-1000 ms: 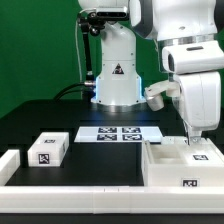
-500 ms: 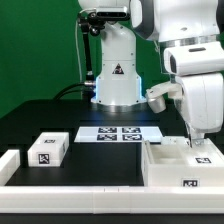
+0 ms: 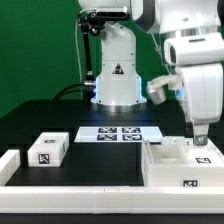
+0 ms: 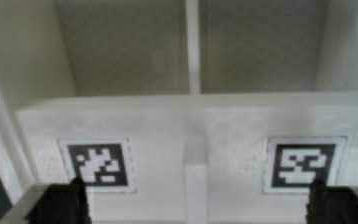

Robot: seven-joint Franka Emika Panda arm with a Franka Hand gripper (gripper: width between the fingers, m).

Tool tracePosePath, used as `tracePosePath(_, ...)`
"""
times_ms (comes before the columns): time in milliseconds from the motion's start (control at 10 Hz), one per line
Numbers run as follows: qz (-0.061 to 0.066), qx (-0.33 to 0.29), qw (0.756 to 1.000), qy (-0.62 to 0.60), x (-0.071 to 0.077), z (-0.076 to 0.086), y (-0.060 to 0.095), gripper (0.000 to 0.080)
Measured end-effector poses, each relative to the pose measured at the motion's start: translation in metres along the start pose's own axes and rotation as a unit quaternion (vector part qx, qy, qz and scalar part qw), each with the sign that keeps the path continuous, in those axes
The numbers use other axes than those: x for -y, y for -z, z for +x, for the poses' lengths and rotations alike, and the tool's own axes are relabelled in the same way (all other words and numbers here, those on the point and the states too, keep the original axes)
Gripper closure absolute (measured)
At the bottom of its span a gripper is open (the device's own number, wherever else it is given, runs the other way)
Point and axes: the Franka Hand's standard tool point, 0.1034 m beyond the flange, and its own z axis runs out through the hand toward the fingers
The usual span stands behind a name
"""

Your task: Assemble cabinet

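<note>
The cabinet [image 3: 180,165], a large white boxy body with square compartments and black-and-white tags, lies at the exterior view's lower right. My gripper [image 3: 200,141] hangs straight down over its far right part, fingertips just at its top edge. In the wrist view the cabinet [image 4: 194,125] fills the picture, with two tags [image 4: 96,163] on a flat white surface and open compartments behind. My gripper [image 4: 202,205] is open, with one dark finger [image 4: 60,205] on either side of that surface's middle ridge and nothing gripped. I cannot tell whether the fingers touch it.
A small white block with a tag [image 3: 48,150] sits at the exterior view's left. The marker board [image 3: 120,133] lies in the middle before the robot base [image 3: 117,90]. A long low white bar [image 3: 70,186] runs along the front edge.
The hand has shifted a little toward the exterior view's right over the cabinet. The cabinet and the small block have not moved.
</note>
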Motion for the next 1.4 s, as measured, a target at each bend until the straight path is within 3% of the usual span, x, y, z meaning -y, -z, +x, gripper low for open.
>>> tracePosePath(100,0.000,0.003,1.000,-0.006,0.007,0.004,0.006,0.0158)
tracePosePath(500,-0.001,0.001,1.000,-0.005,0.012,0.002,0.002,0.0151)
tracePosePath(700,-0.008,0.000,1.000,-0.001,0.046,0.000,-0.002,0.0151)
tracePosePath(900,0.008,0.009,1.000,0.009,0.092,-0.005,-0.004,0.0151)
tracePosePath(1000,0.009,0.010,1.000,0.010,0.099,-0.005,-0.004,0.0151)
tracePosePath(1400,0.013,0.011,1.000,0.007,0.101,-0.007,-0.007,0.0151)
